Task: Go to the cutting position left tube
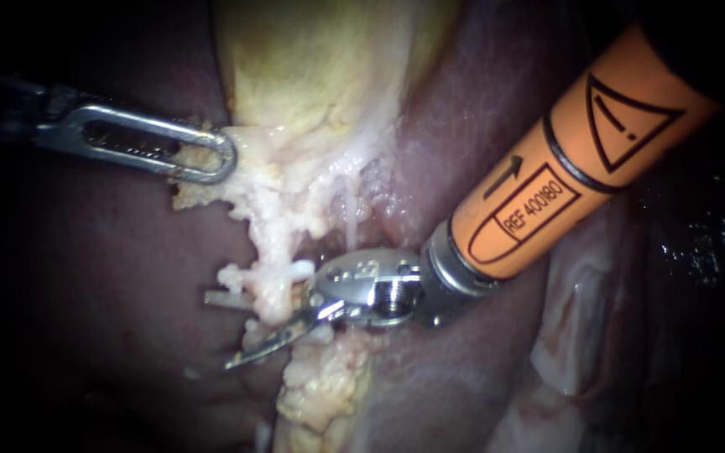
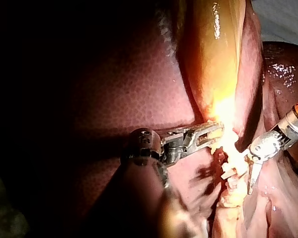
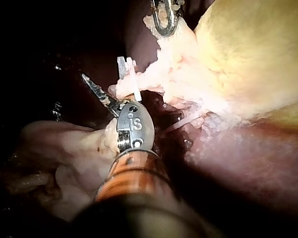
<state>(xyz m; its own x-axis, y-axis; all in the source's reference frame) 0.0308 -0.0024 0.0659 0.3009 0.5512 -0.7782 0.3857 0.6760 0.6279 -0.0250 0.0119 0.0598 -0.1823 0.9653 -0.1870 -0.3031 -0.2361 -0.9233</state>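
Note:
The yellow gallbladder [image 1: 312,67] hangs into pale fatty tissue over the dark liver [image 1: 102,285]. My left instrument [image 1: 207,164] has its slotted jaws shut on that fatty tissue at the gallbladder's lower edge, also seen in the left wrist view [image 2: 211,134]. The left tube [image 1: 272,315] runs down from there with a white clip [image 1: 299,270] across it. My right instrument [image 1: 270,340], orange-shafted with blades, reaches the tube just below the clip. One blade lies across the tube's front and tissue covers the other. In the right wrist view the blade [image 3: 97,91] sits beside the clip [image 3: 129,79].
A thin pale strand [image 1: 350,210] runs to the right of the clipped tube. Lumpy fat [image 1: 320,386] continues below the blades. Pale folded tissue [image 1: 581,319] lies under the orange shaft. Liver surrounds the site on both sides.

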